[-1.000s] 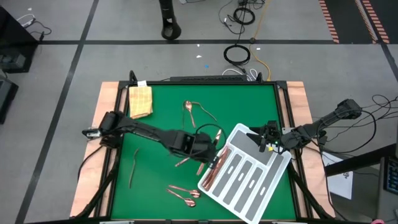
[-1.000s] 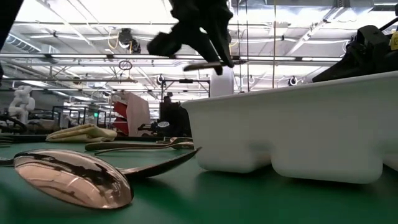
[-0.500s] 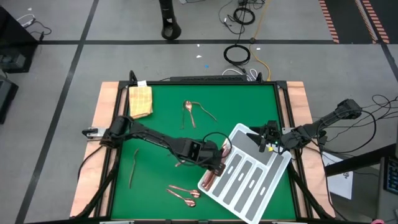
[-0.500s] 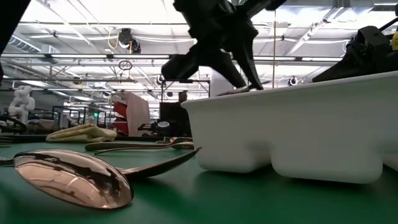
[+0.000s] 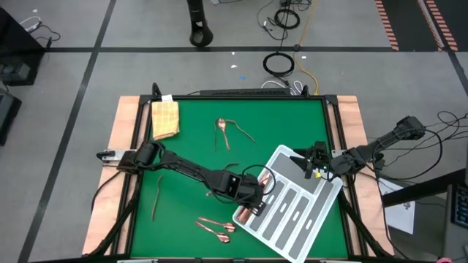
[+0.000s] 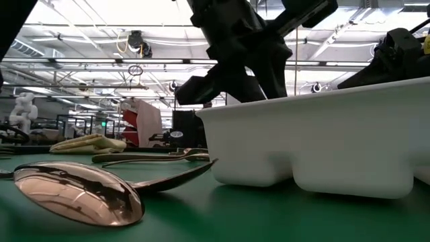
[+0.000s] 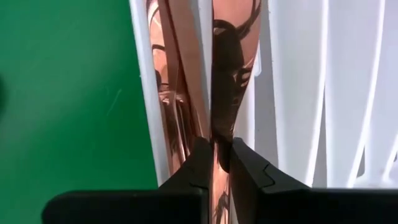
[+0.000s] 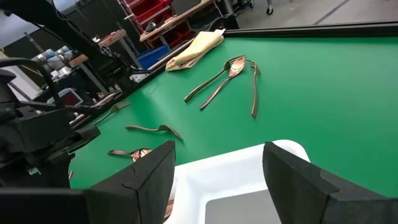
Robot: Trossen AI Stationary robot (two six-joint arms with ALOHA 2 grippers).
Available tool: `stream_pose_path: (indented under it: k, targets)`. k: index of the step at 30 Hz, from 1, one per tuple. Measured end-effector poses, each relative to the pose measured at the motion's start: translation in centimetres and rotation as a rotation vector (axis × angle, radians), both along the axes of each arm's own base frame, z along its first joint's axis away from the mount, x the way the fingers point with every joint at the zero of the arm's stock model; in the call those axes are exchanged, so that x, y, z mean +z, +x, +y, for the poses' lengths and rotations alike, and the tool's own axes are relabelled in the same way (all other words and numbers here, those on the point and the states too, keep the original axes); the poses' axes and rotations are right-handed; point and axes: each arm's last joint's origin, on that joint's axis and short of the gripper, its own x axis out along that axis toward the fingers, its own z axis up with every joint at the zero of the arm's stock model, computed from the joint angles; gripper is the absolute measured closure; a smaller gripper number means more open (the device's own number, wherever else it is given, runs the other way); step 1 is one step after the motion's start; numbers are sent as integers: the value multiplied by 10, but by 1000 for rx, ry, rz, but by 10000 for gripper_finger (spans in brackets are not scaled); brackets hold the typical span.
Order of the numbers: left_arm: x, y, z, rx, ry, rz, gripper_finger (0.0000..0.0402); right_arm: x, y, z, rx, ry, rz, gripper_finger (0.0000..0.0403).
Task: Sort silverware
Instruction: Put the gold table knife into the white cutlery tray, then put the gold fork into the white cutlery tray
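Copper piece (image 7: 219,118) and slot run the same way, and that alignment is what the coming release depends on: in the left wrist view the left gripper (image 7: 217,163) has its jaws closed on one slim piece of silverware, whose long axis runs straight ahead from the jaws along the outermost slot of the white tray (image 5: 314,219), right over pieces already lying there (image 7: 177,93). Seen from above, this gripper (image 5: 254,201) sits over the tray's end slot, the one facing the bench's left edge, with the tray lying askew near the bench's front right corner. I judge the piece is low enough that opening the jaws would drop it lengthwise into the slot, though the low view hides its height behind the tray wall (image 6: 316,141). The right gripper (image 5: 313,162) waits at the tray's corner nearest the bench's right edge, jaws spread wide with nothing between them, in the right wrist view (image 8: 217,180). Unsorted silverware is scattered on the green bench (image 5: 190,131): a few pieces (image 5: 228,131) toward the back edge, spoons (image 5: 216,228) near the front edge, one long piece (image 5: 156,196) toward the left edge. All lie nearer the left arm. A folded yellow cloth (image 5: 165,118) rests at the back left corner.
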Motion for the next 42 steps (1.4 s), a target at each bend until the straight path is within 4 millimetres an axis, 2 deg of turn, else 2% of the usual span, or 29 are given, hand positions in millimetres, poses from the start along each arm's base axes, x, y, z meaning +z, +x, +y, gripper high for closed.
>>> stream_pose_path:
  k: [3,8,10,15,17,20,23,25,28,33,39,42]
  targets:
    - [5,-1,0,-22,2,-11,362,0,0,0,0,0,0,174]
    - [9,-2,0,-33,-20,-9,287,0,0,0,0,1,0,174]
    - [8,-2,-1,-45,-39,-2,268,0,0,0,0,2,0,174]
    - [11,-1,-1,-49,-48,-5,257,0,0,0,0,2,0,174]
    - [24,2,-2,-78,-41,-28,256,0,0,0,0,2,0,174]
    - [58,5,-2,-148,11,-49,256,0,0,0,1,2,0,174]
    - [93,-6,10,-186,164,48,255,0,0,0,1,3,-1,174]
    - [111,-15,28,-167,295,130,255,0,0,0,-1,11,-4,174]
    - [127,-26,66,-140,438,261,255,0,0,0,-4,23,-9,174]
    - [126,-26,147,-101,461,371,254,0,0,0,-5,29,-11,174]
    - [120,-31,245,157,420,343,254,0,0,0,-7,37,-14,174]
    - [121,-26,280,291,351,191,254,0,0,0,-7,36,-13,174]
